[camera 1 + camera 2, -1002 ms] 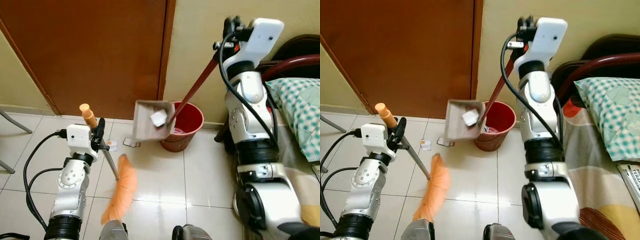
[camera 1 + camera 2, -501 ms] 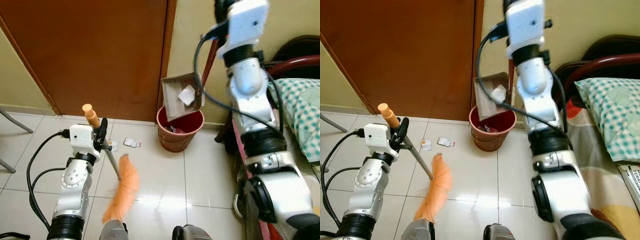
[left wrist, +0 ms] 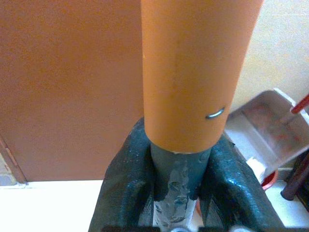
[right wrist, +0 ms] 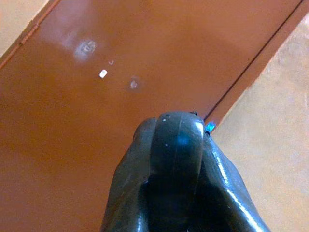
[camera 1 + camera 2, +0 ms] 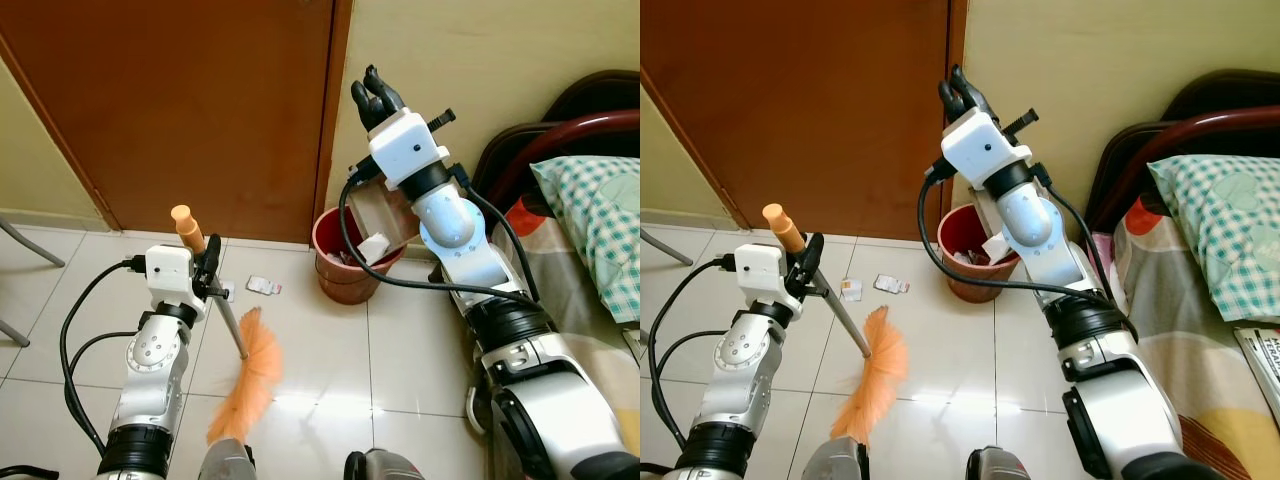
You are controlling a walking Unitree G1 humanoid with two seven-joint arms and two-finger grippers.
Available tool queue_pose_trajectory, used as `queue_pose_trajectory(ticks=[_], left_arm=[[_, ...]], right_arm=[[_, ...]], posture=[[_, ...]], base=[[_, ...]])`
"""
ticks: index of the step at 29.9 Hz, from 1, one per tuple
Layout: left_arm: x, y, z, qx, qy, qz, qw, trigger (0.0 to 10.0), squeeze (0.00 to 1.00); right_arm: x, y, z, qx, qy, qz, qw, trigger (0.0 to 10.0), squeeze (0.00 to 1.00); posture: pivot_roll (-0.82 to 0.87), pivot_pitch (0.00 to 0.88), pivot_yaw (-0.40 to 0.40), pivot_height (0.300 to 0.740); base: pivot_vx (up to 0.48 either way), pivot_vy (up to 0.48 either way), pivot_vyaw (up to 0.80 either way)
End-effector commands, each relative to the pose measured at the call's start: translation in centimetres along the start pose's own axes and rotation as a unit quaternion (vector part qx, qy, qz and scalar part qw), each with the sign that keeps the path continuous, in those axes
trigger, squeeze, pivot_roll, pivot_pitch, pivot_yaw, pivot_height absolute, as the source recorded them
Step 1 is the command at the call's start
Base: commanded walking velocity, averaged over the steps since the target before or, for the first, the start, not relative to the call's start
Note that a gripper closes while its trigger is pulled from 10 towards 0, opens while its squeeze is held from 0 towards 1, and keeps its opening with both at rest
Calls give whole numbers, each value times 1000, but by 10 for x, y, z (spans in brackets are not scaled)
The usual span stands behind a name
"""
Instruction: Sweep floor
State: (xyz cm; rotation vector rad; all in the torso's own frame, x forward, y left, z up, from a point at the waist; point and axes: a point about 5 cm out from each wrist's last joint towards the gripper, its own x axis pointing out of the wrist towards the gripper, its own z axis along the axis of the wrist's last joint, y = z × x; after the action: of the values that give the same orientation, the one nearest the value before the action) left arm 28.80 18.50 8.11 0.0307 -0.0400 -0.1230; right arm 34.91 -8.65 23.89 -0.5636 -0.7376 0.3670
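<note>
My left gripper [image 5: 208,263] is shut on the broom's grey shaft [image 3: 176,186], just below its orange grip [image 3: 193,72]. The orange bristles [image 5: 250,372] rest on the tiles in front of me. My right gripper [image 5: 377,98] is raised high by the door frame, shut on the dark end of the dustpan handle [image 4: 176,159]. The dustpan [image 5: 385,212] hangs tilted steeply over the red bucket [image 5: 338,272]. A white crumpled paper [image 5: 375,248] lies at the pan's lower lip, at the bucket's rim. Two small paper scraps [image 5: 263,286] lie on the floor left of the bucket.
A brown door [image 5: 190,100] and a beige wall [image 5: 480,60] close off the space ahead. A bed with a checked pillow [image 5: 600,215] and a dark headboard [image 5: 590,110] stands on the right. A thin chair leg [image 5: 25,245] shows at the far left.
My right arm has swung the dustpan from left of the bucket to above it and tipped it down. The white paper slid to the pan's lower edge. The broom barely moved.
</note>
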Motion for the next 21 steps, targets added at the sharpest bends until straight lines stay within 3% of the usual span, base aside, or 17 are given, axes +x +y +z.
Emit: queue_pose_trajectory(ticks=[1,4,6,10,11,14,16,21], left_arm=[[-1,-4,-8,-8,21,-4,1000,10000,0],[0,-5,-8,-9,20,-5,1000,10000,0],[2,-5,-7,-9,18,-6,1000,10000,0],[2,-6,-7,-9,18,-6,1000,10000,0],[2,-6,-7,-9,18,-7,1000,10000,0],[0,-3,-9,4,24,-7,1000,10000,0],[-4,2,-12,14,34,0,999,10000,0],[-13,12,-15,19,41,7,999,10000,0]], right_arm=[[13,-13,25,-24,-70,-15,997,10000,0],[19,-22,37,-18,-94,-40,995,10000,0],[31,-39,60,4,-133,-73,988,10000,0],[34,-42,68,24,-146,-82,986,10000,0],[35,-43,72,58,-146,-93,983,10000,0],[36,-39,71,116,-128,-99,980,10000,0],[35,-31,68,180,-106,-97,973,10000,0],[25,-19,62,235,-75,-95,964,10000,0]], posture=[[23,73,-45,740],[23,73,-45,740],[20,68,-46,740],[20,68,-46,740],[20,68,-46,740],[17,67,-46,740],[20,66,-45,740],[30,68,-42,740]], base=[[0,0,0],[0,0,0],[0,0,0],[0,0,0],[0,0,0],[0,0,0],[0,0,0],[0,0,0]])
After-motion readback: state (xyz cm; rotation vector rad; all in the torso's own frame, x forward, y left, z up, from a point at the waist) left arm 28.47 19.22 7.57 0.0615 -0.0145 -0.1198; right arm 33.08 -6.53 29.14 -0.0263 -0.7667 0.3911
